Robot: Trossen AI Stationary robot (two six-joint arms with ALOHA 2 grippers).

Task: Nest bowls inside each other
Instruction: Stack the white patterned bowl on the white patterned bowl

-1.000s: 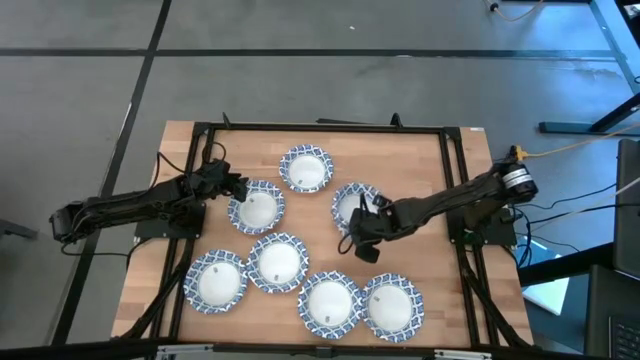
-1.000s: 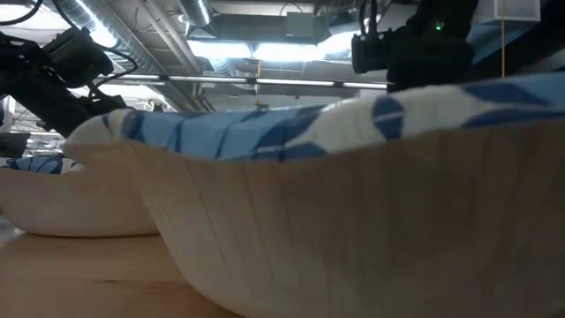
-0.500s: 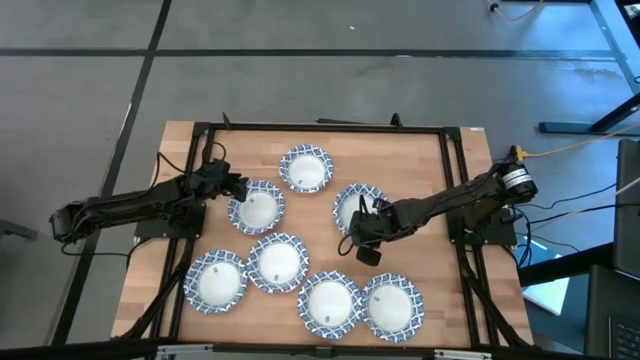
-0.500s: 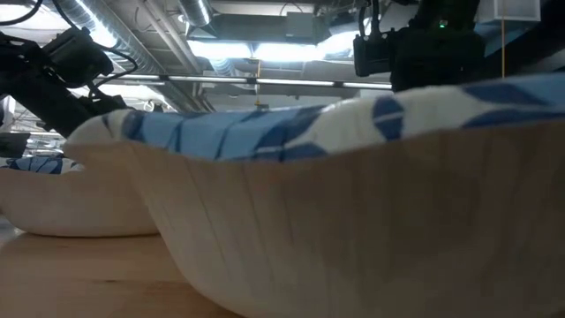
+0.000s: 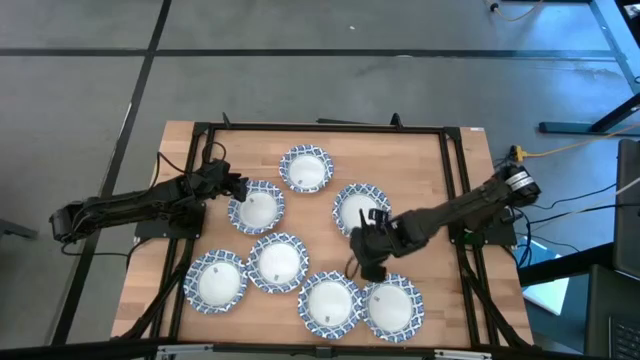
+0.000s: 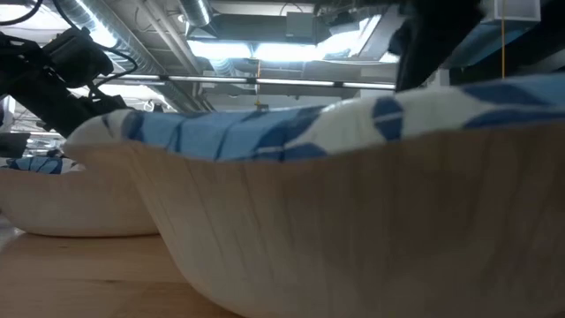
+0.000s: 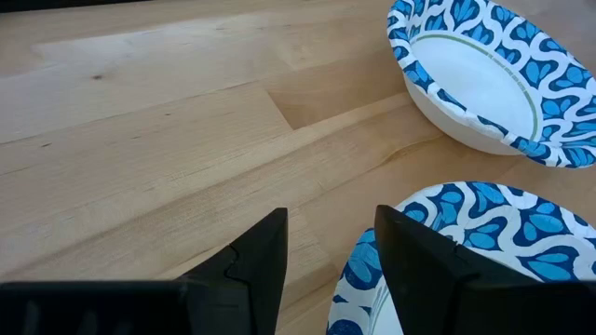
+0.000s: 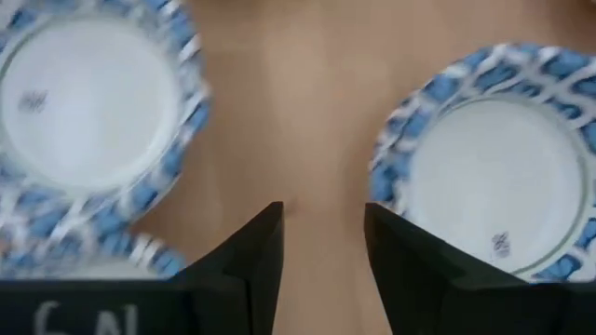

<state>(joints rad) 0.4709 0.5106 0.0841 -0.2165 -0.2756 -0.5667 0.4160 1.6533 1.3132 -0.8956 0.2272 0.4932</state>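
Several bowls with white insides and blue-patterned rims stand on the wooden table [image 5: 420, 160], each on its base. My left gripper [image 5: 236, 188] is open at the left rim of the middle-left bowl [image 5: 257, 208]. In its wrist view that bowl's rim [image 7: 358, 270] shows between the fingers. My right gripper [image 5: 368, 260] is open and points down over bare wood [image 8: 321, 140], just nearer than the centre-right bowl [image 5: 360, 210]. It stands between two bowls [image 8: 88, 102] [image 8: 503, 167] and holds nothing. My left gripper has one finger [image 7: 419, 261] over the middle-left bowl's rim edge [image 7: 358, 270] and the other over bare wood. I cannot tell whether either finger touches the rim. The bowl rests on the table.
Two bowls [image 5: 330, 303] [image 5: 392, 306] sit side by side at the near edge, and two more [image 5: 277, 262] [image 5: 215, 282] to their left. One bowl [image 5: 306, 168] stands at the far middle. A black frame [image 5: 320, 127] borders the table. A near bowl [image 6: 353, 221] fills the low view.
My right gripper has moved from the centre-right bowl's near rim toward the table's near edge and now stands over bare wood between bowls. That bowl now shows mostly uncovered. My left arm has kept still.
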